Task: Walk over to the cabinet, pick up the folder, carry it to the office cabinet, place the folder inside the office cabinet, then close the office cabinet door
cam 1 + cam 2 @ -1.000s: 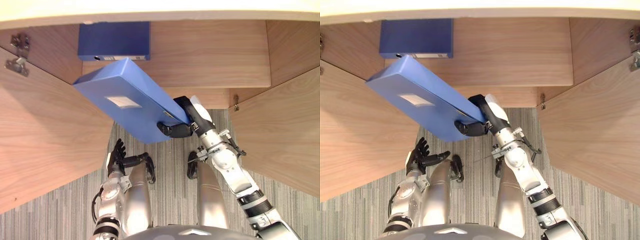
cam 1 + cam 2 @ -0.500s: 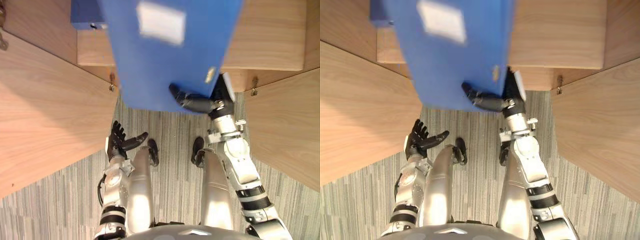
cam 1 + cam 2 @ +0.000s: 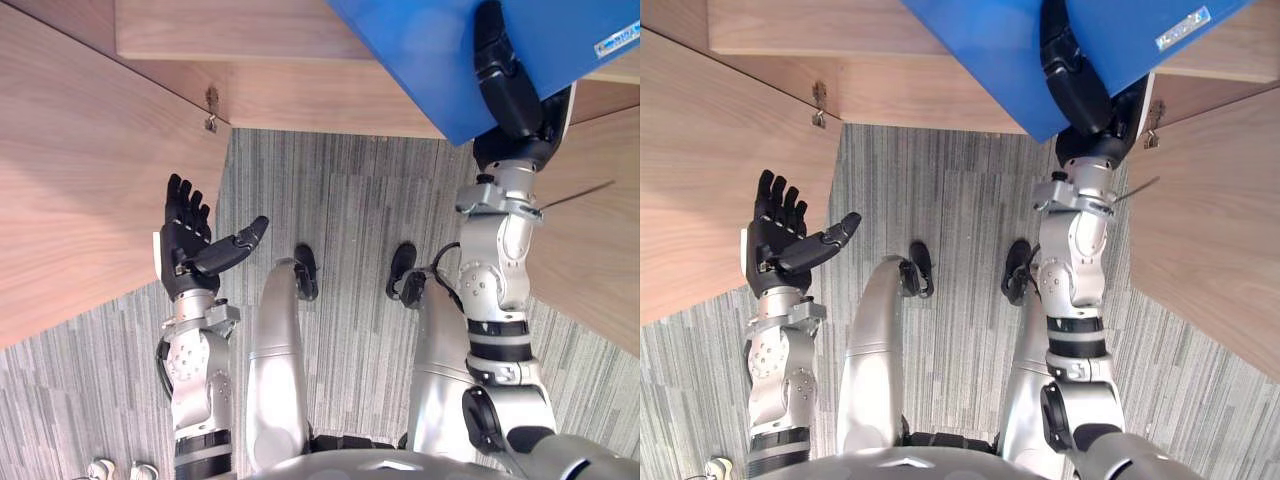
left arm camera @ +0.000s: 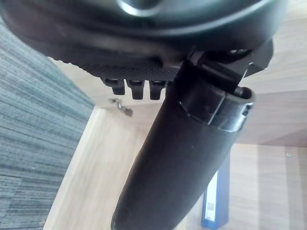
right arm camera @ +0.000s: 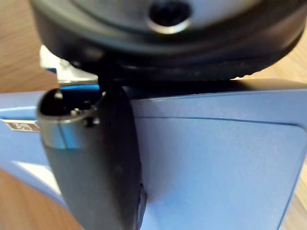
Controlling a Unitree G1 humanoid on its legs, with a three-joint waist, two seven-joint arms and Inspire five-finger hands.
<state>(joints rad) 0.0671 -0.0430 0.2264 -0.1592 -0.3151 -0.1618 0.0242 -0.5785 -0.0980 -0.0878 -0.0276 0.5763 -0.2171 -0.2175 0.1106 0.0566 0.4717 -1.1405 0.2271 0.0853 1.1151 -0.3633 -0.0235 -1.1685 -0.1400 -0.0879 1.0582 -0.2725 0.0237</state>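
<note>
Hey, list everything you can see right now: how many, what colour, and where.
folder: one, blue, raised in front of the cabinet, gripped near its lower corner
dark folder: one, navy, lying flat inside the cabinet
cabinet: one, light wood, ahead of the robot, open
doors: two, light wood, swung open at left and right
hinges: two, metal, at the doors' inner edges
floor: one, grey striped carpet, below
left hand: one, dark, open, raised at the left, holding nothing
right hand: one, dark, shut on the folder, thumb across its face
</note>
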